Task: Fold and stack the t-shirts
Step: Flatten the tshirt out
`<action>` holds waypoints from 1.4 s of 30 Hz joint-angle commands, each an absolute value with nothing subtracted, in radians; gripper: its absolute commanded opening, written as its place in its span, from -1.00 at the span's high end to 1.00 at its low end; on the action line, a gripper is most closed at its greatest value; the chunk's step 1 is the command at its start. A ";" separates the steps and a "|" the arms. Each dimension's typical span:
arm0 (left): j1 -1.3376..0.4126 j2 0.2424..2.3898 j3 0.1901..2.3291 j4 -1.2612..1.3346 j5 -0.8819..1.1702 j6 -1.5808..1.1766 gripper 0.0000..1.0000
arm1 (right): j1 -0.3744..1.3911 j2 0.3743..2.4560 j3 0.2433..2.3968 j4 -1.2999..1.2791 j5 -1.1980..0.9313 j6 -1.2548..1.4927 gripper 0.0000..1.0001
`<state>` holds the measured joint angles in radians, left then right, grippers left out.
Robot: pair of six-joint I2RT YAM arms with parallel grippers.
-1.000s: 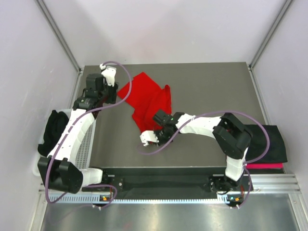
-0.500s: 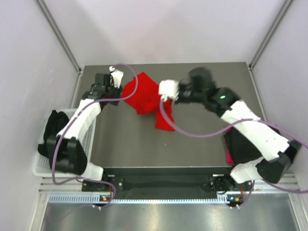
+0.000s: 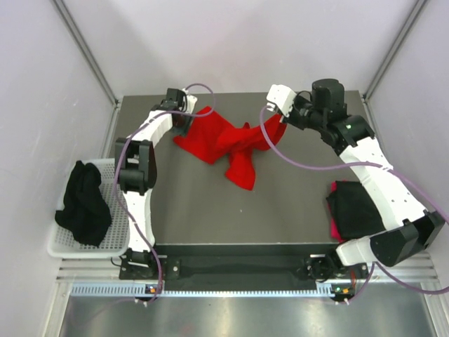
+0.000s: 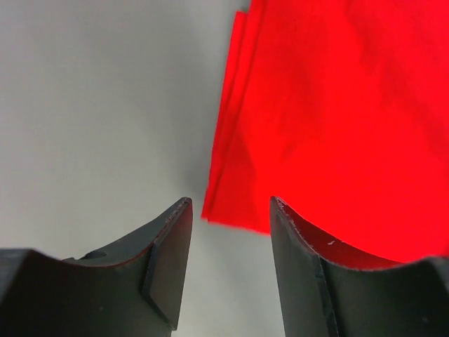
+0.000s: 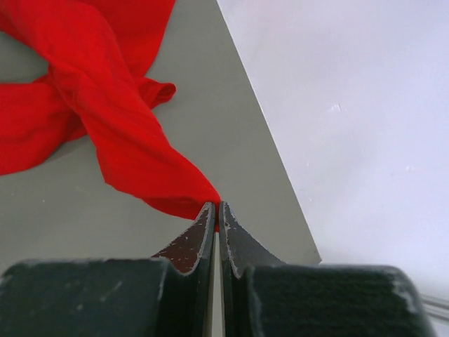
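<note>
Top external: grey surface [image 3: 295, 203] lies open on the near side of the red t-shirt [image 3: 210, 137], rumpled toward the far edge | right hand [image 5: 216, 217] pinching shirt's right corner | left hand [image 4: 228, 207] spread at shirt's left folded edge

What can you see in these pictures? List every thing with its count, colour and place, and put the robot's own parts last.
red t-shirt: one, bright red, crumpled at the far middle of the table.
black t-shirt heap: one, black, in the basket.
folded black t-shirt: one, black, at the table's right edge.
pinkish-red t-shirt: one, pinkish-red, a strip at the folded black t-shirt's near-left edge.
basket: one, white mesh, beside the table's left edge.
table: one, grey, between pale walls.
cables: two, purple, one along each arm.
left gripper: one, black fingers, open at the red t-shirt's left corner.
right gripper: one, black fingers, shut on the red t-shirt's right end.
</note>
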<state>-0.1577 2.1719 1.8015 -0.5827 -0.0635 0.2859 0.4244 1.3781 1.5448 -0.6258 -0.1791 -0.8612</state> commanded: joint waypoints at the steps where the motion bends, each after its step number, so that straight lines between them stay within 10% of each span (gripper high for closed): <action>1: -0.153 2.215 1.891 -0.618 -0.090 0.279 -0.06 | 0.399 1.371 1.548 -0.554 -0.225 -0.816 1.00; 24: -0.052 2.309 1.983 -0.821 0.139 0.196 0.39 | 0.351 1.355 1.490 -0.529 -0.264 -0.747 1.00; 32: -0.052 2.292 1.985 -0.857 0.232 0.192 0.10 | 0.322 1.321 1.463 -0.548 -0.285 -0.733 1.00; 36: -0.052 2.293 1.987 -0.868 0.239 0.187 0.58 | 0.313 1.310 1.445 -0.543 -0.287 -0.726 1.00; 37: -0.054 2.290 1.997 -0.880 0.245 0.186 0.99 | 0.311 1.304 1.445 -0.543 -0.284 -0.724 1.00; 42: -0.054 2.130 1.961 -0.916 0.276 0.193 1.00 | 0.250 1.229 1.418 -0.476 -0.252 -0.652 1.00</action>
